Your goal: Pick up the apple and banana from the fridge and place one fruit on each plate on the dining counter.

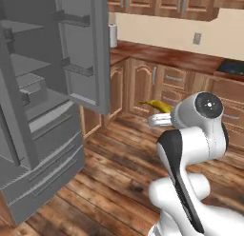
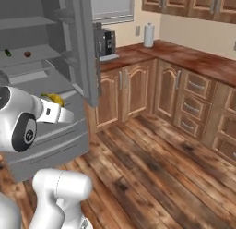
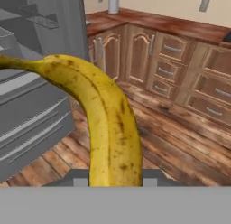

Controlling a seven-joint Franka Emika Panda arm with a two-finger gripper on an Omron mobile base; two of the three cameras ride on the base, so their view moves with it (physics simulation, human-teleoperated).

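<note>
**Banana held clear of the open fridge**

The claw [image 3: 108,184] is clenched on the banana [image 3: 101,123], which juts out from it into open air above the wooden floor [image 2: 152,177]. In the hand view the yellow, brown-speckled fruit curves up and to the left, its stem end pointing toward the fridge [image 1: 38,111]. In the left base view the banana [image 1: 156,105] shows just beyond the arm's wrist, well apart from the fridge shelves. The fridge door [image 1: 86,49] stands open. In the right base view a small reddish apple [image 2: 27,53] sits on a fridge shelf, with a small dark green vegetable [image 2: 8,52] near it on the same shelf. A paper towel roll [image 2: 148,35] stands on the wall tabletop [image 2: 184,55] above the cabinet drawers.
</note>
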